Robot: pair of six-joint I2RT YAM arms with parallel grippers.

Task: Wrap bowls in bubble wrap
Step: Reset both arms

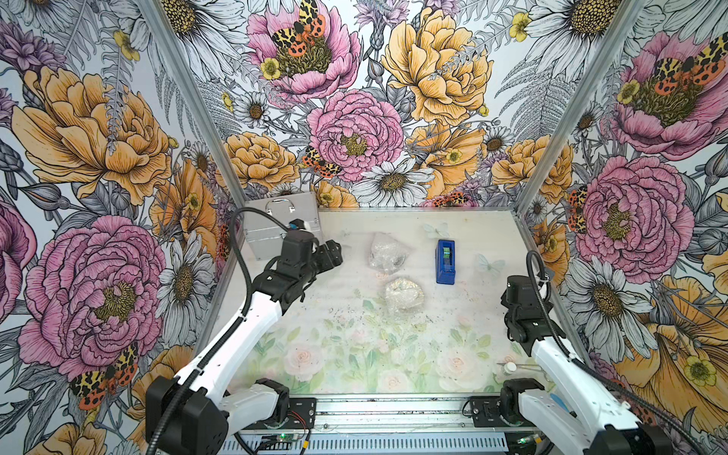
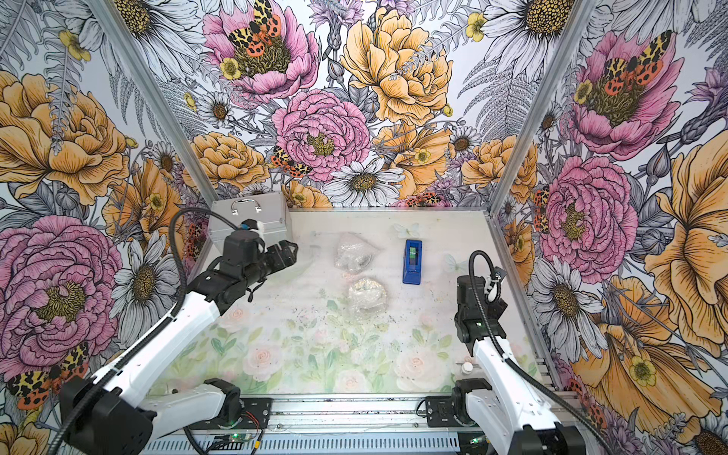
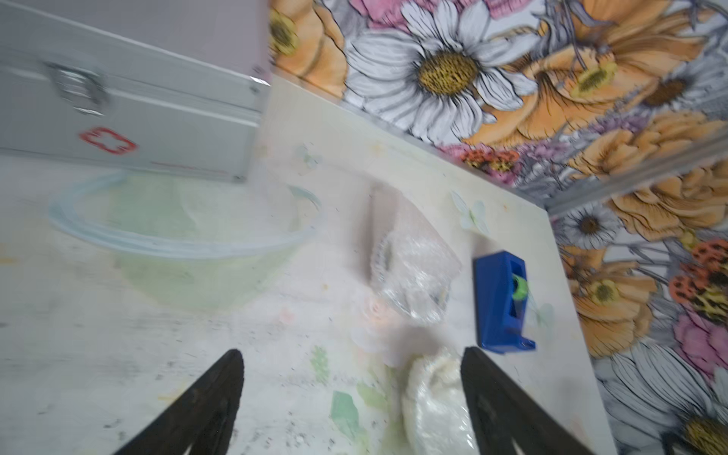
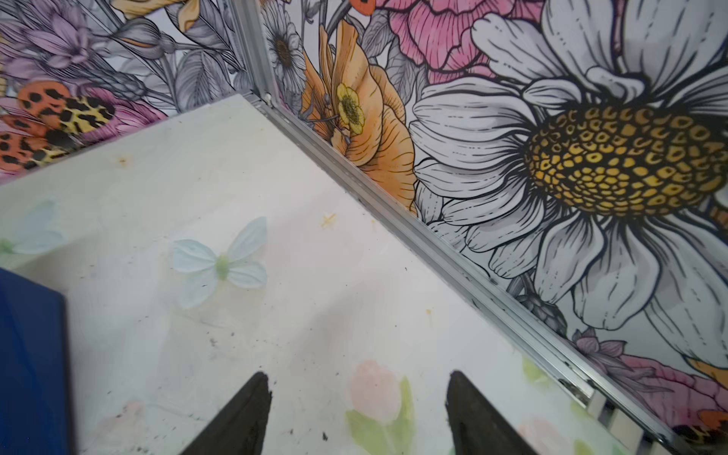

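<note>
Desk (image 1: 394, 354), near centre: two bundles of bubble wrap (image 2: 366, 295), the far bundle (image 1: 388, 252) at 12 o'clock of the near bundle (image 1: 403, 294), just beside it. The bowls inside are barely visible. Judged light, crinkly and slippery outside, hard and breakable within; grip gently across the bulged middle, not the loose film. Left end effector (image 1: 333, 254), 9 o'clock of far bundle, released, empty. Right end effector (image 4: 356, 378), 3 o'clock edge, likewise.
</note>
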